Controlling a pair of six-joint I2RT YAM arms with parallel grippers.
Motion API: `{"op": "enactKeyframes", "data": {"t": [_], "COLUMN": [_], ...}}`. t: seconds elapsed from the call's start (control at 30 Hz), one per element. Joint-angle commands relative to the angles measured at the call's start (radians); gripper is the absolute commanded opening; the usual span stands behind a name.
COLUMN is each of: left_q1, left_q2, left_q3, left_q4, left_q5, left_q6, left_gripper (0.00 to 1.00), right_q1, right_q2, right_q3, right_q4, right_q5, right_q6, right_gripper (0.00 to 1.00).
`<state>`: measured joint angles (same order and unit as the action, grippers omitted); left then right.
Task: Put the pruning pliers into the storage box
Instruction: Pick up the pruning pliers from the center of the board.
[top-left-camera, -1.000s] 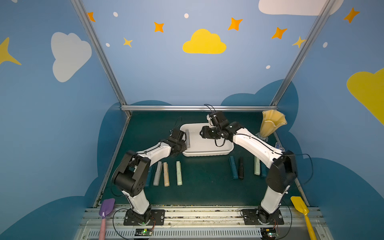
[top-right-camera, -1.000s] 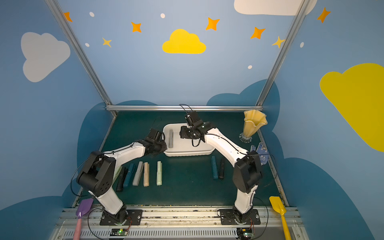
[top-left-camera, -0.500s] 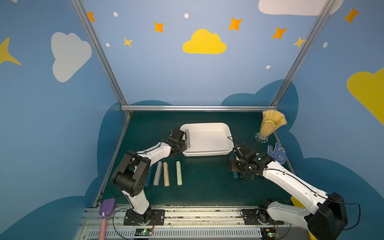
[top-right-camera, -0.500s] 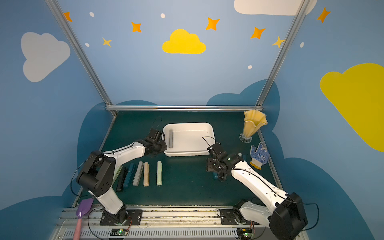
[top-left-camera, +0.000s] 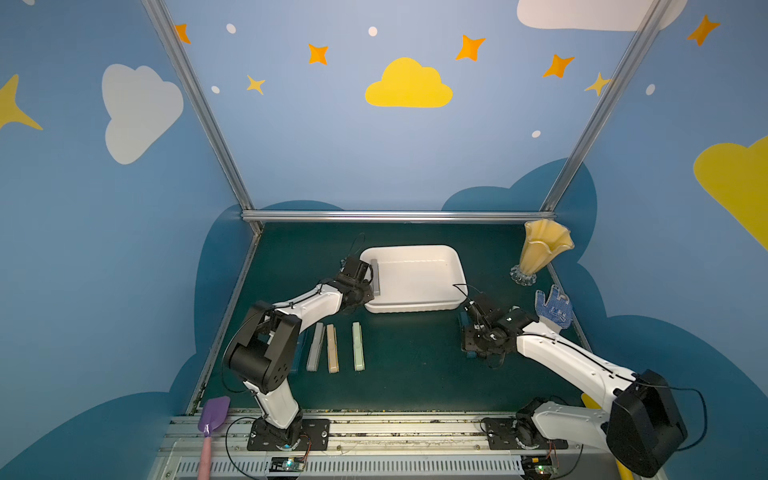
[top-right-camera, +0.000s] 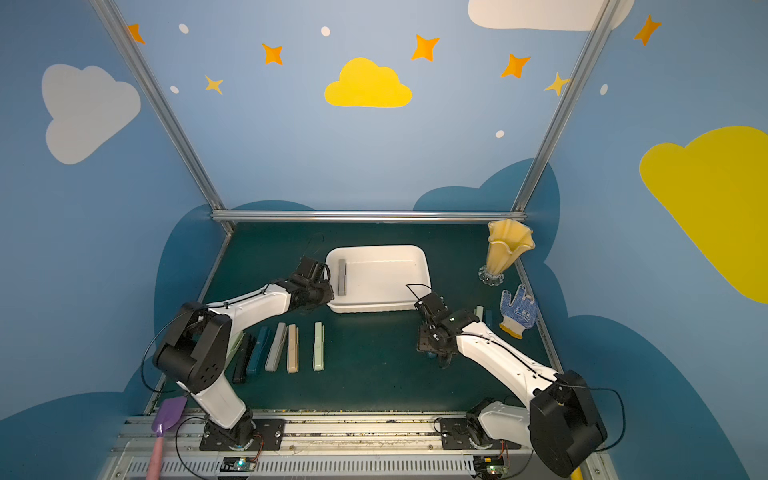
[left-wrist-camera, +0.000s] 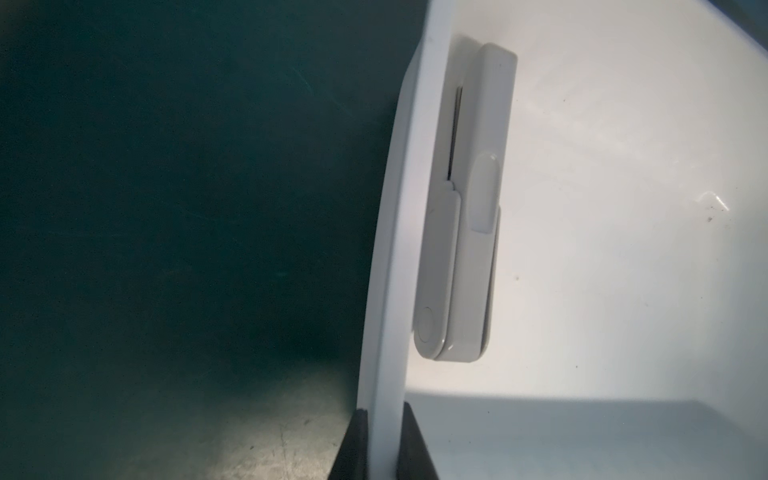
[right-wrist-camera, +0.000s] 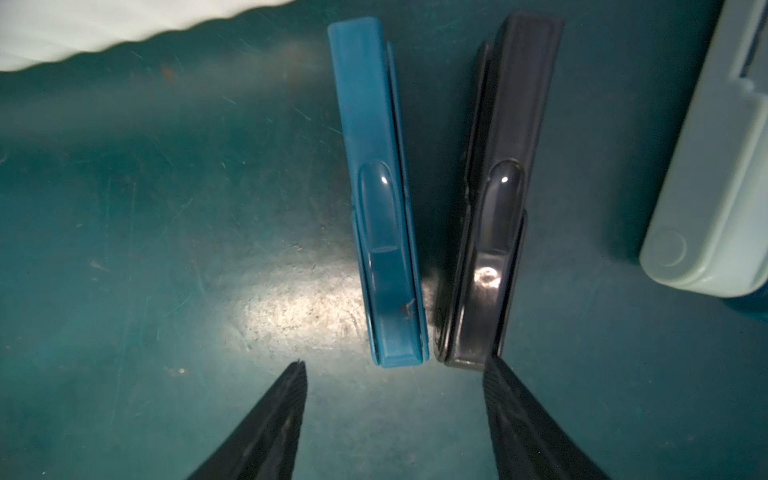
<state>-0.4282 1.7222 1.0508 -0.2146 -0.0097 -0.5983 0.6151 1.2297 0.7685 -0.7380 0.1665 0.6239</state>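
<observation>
Pruning pliers (right-wrist-camera: 380, 195), teal, are lying near the storage box (top-left-camera: 415, 308), its rim clamped in left jaws; right jaws, gaping, should be straddling them, not the black pair (right-wrist-camera: 498, 199).

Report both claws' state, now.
Left claw: shut on the box rim.
Right claw: open, holding nothing, near the teal pliers.
</observation>
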Motion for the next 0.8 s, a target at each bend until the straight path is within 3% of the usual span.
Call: {"op": "enactKeyframes", "data": {"t": [0.0, 0.37, 0.77], "left_q1": [0.0, 0.0, 0.002], "left_q2": [0.0, 0.004, 0.009], "left_q3": [0.031, 0.031, 0.038], "left_q4": [-0.029, -0.036, -0.046], "left_q5": [-0.013, -0.016, -0.021], "left_q6": [0.014, 0.012, 0.015], "left_gripper": [0.14, 0.14, 0.14], "right_q1": [-0.003, -0.024, -0.031], "right_q2": [0.02, 0.143, 0.213], "right_q3": [-0.006, 0.041, 0.035], "right_q4": [0.039, 0.112, 0.162], "right_q5": [-0.007, -0.014, -0.068], "right_q6": [-0.023, -0.118, -0.123], "right_gripper": [0.65, 0.65, 0.64]}}
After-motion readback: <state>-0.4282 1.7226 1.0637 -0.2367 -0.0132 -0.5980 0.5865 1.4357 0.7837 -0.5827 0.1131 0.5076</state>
